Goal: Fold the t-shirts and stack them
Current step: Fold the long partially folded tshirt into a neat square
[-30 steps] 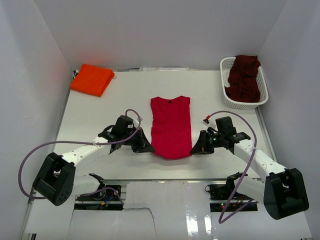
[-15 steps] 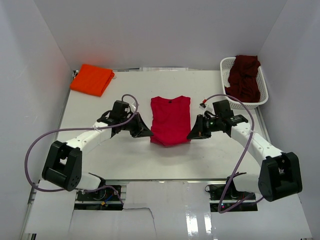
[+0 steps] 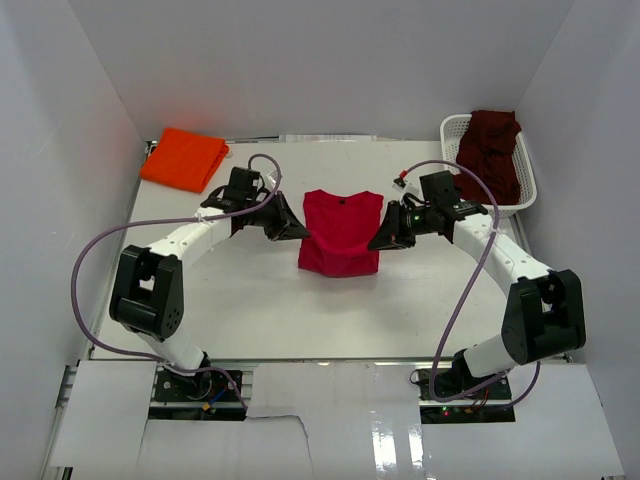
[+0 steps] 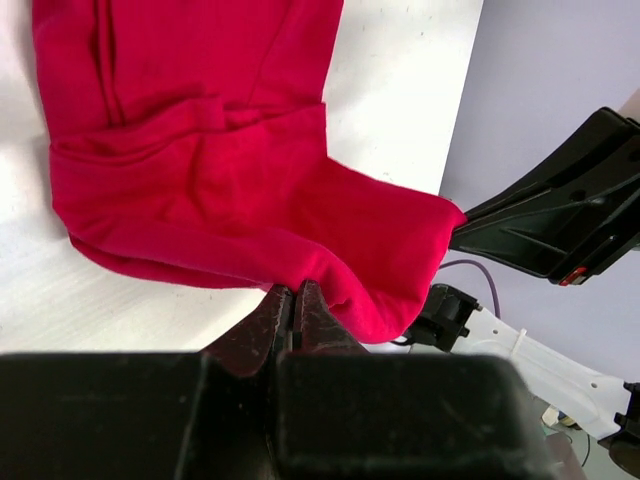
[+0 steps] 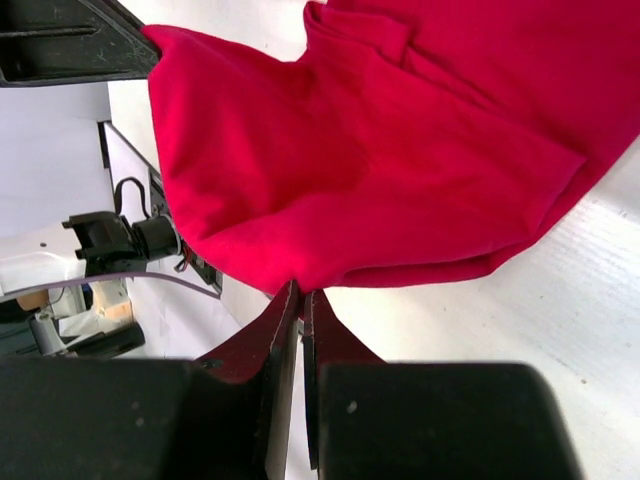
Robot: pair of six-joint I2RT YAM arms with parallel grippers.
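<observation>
Orange t-shirt [image 3: 184, 158] folded; left gripper [image 4: 293, 298] and right gripper [image 5: 300, 296] clenched on red t-shirt [image 3: 340, 232] hem mid-fold; maroon t-shirt [image 3: 488, 150] untouched in basket [image 3: 480, 208].

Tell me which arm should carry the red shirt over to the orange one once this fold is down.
Left, probably. Both grippers are shut on the hem of the red t-shirt, but the left gripper is on the side of the folded orange t-shirt; the right gripper would have to reach across.

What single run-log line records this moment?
phase: folding | left gripper: shut on red t-shirt | right gripper: shut on red t-shirt | near edge: raised
</observation>
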